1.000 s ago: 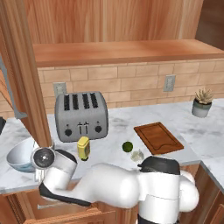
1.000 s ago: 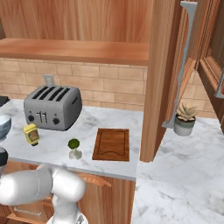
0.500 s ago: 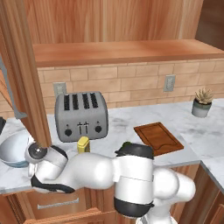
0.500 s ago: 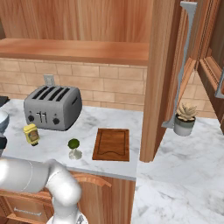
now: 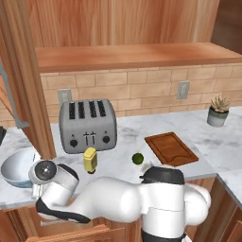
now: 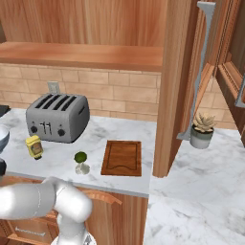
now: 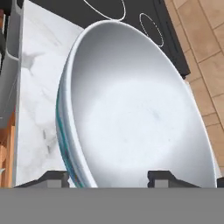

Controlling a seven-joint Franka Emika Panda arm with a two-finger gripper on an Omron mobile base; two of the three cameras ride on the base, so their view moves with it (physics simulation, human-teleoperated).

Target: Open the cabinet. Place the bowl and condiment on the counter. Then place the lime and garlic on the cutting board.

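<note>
The bowl point(image 7: 131, 113) rests on the counter point(image 5: 123, 132) at the far left, beside the open cabinet door point(image 5: 21, 80). My gripper point(image 7: 109, 177) is open, and the bowl's near rim passes between its fingertips point(image 7: 54, 177). In the left base view my wrist point(image 5: 45, 171) sits against the bowl point(image 5: 16, 165). The yellow condiment point(image 5: 90, 159) stands in front of the toaster. The lime point(image 6: 80, 157) and garlic point(image 6: 83, 168) lie just left of the cutting board point(image 6: 122, 158).
A grey toaster point(image 5: 88, 125) stands against the brick wall. A potted plant point(image 6: 202, 130) sits right of the second open cabinet door point(image 6: 177, 86). A black cooktop point(image 7: 131, 17) borders the counter beyond the bowl. My arm stretches low along the counter's front edge.
The arm's elbow has swung and folded along the counter's front. The hand has stayed at the bowl's rim, and the bowl has shifted slightly.
</note>
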